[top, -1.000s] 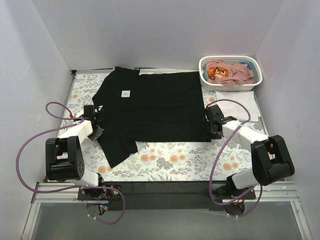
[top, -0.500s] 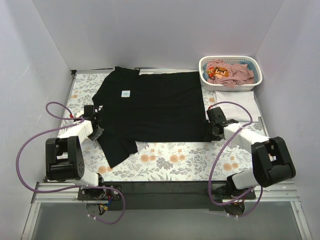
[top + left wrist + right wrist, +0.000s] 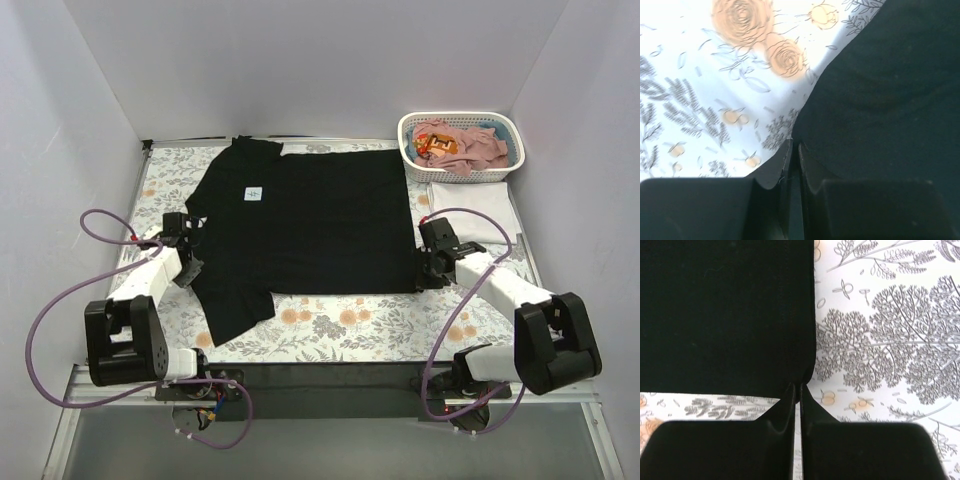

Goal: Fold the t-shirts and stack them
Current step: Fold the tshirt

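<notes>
Pinching the black t-shirt (image 3: 320, 215) at its left edge and lower-right corner, the left gripper (image 3: 794, 146) and right gripper (image 3: 796, 386) clench it, likely for folding.

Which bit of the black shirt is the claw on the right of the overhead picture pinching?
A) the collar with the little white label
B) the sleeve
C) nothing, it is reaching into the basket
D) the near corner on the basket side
D: in the right wrist view the right gripper is shut on the corner of the black t-shirt, and the overhead view puts that corner on the near, basket side.
</notes>
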{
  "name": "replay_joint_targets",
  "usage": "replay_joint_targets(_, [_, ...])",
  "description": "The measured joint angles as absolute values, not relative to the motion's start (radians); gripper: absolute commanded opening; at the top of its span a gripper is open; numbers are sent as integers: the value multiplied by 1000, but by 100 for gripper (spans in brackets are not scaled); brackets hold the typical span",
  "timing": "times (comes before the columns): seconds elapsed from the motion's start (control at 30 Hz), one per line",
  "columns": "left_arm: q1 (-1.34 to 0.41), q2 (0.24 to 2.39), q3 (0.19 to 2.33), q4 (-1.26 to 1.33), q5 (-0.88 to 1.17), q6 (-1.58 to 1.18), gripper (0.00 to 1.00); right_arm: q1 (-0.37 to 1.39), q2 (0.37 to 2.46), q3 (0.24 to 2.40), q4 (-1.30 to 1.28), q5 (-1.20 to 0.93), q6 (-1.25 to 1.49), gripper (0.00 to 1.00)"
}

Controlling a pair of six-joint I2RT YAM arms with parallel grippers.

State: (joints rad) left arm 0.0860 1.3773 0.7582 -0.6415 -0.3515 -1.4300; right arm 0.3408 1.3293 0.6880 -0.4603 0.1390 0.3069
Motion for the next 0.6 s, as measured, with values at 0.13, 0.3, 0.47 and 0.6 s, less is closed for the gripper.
replay_joint_targets(0.13, [92, 1315, 759, -700, -352, -1439, 0, 332, 1262, 690, -523, 122, 291, 1])
replay_joint_targets(0.3, [92, 1316, 789, -756, -352, -1437, 0, 326, 1253, 754, -595, 104, 270, 1])
replay_joint_targets(0.47, [93, 1390, 889, -773, -350, -1431, 0, 300, 1325, 902, -623, 102, 228, 1])
replay_joint_targets(0.6, [93, 1480, 976, -777, -347, -1427, 0, 271, 1416, 1019, -625, 100, 209, 1])
